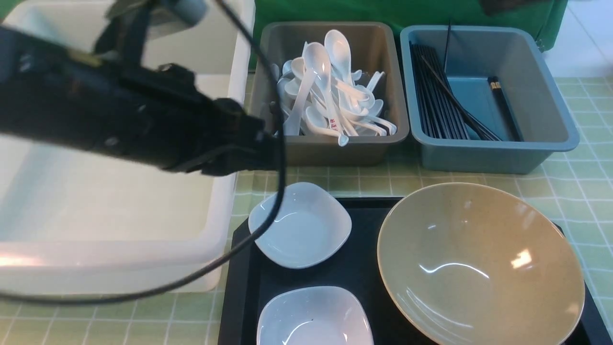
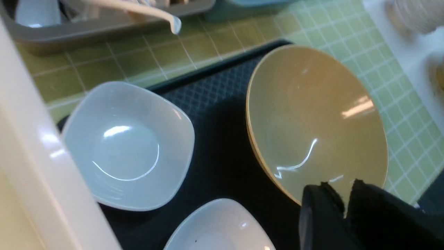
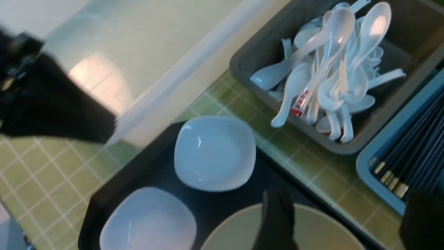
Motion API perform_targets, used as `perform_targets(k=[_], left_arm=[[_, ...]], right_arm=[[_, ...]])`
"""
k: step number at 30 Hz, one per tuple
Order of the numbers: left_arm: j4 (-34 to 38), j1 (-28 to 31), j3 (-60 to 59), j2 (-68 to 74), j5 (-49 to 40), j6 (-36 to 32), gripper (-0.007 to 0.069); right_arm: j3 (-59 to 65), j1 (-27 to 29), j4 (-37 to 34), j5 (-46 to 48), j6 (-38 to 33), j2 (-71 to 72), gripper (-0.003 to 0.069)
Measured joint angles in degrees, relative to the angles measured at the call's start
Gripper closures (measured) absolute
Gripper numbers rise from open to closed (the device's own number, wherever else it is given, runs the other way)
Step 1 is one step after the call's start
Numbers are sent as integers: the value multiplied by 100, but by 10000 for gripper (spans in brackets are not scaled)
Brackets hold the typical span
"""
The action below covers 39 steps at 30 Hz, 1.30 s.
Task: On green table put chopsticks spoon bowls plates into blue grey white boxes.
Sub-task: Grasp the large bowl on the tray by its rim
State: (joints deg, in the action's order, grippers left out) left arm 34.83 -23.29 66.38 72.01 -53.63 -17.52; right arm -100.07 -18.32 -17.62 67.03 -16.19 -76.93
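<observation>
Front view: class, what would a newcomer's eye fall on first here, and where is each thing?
The wide tan bowl fills the right of the black tray. The black left arm cuts across the upper left, in front of the white tub. Behind the tray, a grey box heaped with white spoons stands left of a blue box of black chopsticks.

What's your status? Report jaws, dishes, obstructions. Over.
Left jaws barely parted, empty; right jaws wide open, empty. Tan bowl and two white dishes on black tray, unboxed. Left arm over white tub.
</observation>
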Motion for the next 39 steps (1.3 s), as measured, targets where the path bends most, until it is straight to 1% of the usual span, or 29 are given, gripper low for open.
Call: perform_targets(k=[2, 4, 5, 6, 7, 8, 9, 10, 12, 15, 16, 17, 20, 23, 24, 25, 26, 27, 28, 29, 30, 31, 32, 35, 36, 39], left_arm=[[-23, -156, 413, 628, -175, -156, 399], [-63, -379, 654, 1011, -202, -251, 309], [-74, -379, 679, 1011, -202, -258, 309], [-142, -651, 882, 1347, -227, -296, 228], [-181, -794, 988, 1522, -243, -306, 186], [-284, -964, 1126, 1795, -255, -306, 125], [-431, -1197, 1335, 2138, -275, -288, 68], [-454, -1197, 1367, 2187, -275, -281, 59], [-688, -1384, 1789, 2813, -297, -194, -29], [-790, -1413, 2220, 3343, -337, -124, -38], [-818, -1413, 2584, 3858, -380, -77, -38], [-825, -1413, 2623, 3858, -389, -77, -38], [-824, -1413, 3224, 4698, -575, -83, -36], [-717, -1413, 3595, 5136, -890, -267, 14], [-625, -1413, 3794, 5362, -1112, -390, 76], [-567, -1413, 3946, 5511, -1348, -464, 180], [-561, -1413, 3992, 5548, -1402, -493, 214], [-550, -1413, 4055, 5609, -1460, -518, 270], [-534, -1413, 4178, 5650, -1528, -524, 429], [-534, -1413, 4316, 5652, -1571, -519, 533], [-534, -1413, 4316, 5652, -1571, -519, 533], [-551, -1413, 4447, 5628, -1598, -493, 587], [-545, -1413, 4512, 5572, -1604, -455, 604], [-550, -1374, 4584, 5328, -1640, -413, 608], [-659, -1303, 4584, 5134, -1656, -418, 607], [-683, -1083, 4584, 4693, -1699, -407, 607]], right_arm=[[984, 0, -6, 0, -104, 836, 317], [1670, 0, -20, 0, -204, 1247, 386], [1670, 0, -27, 0, -204, 1295, 396], [2275, 0, -85, -19, -335, 1629, 461], [2632, 0, -170, -33, -490, 1855, 508], [2901, 0, -280, -33, -693, 2029, 544], [3324, 0, -511, -58, -1027, 2349, 598], [3379, 0, -551, -74, -1077, 2387, 602], [3937, 0, -973, -201, -1611, 2785, 629], [4179, 0, -1192, -286, -1860, 3051, 635], [4297, 0, -1228, -328, -1942, 3182, 636], [4297, 0, -1235, -338, -1949, 3191, 636], [4356, 0, -1220, -371, -1991, 3283, 636], [4356, 0, -1207, -373, -1996, 3293, 636], [4356, 0, -1191, -390, -1996, 3293, 636], [4356, 0, -1174, -399, -1996, 3296, 636], [4356, 0, -1173, -399, -1996, 3296, 636], [4356, 0, -1173, -408, -1996, 3301, 636], [4356, 0, -1173, -411, -1996, 3300, 636], [4356, 0, -1173, -413, -1997, 3300, 636], [4356, 0, -1173, -419, -1997, 3300, 636], [4356, 0, -1169, -430, -1997, 3300, 634], [4356, 0, -1169, -446, -1997, 3300, 634], [4356, 0, -1169, -458, -1997, 3300, 634], [4356, 0, -1169, -458, -1997, 3300, 634], [4356, 0, -1163, -504, -1997, 3300, 631]])
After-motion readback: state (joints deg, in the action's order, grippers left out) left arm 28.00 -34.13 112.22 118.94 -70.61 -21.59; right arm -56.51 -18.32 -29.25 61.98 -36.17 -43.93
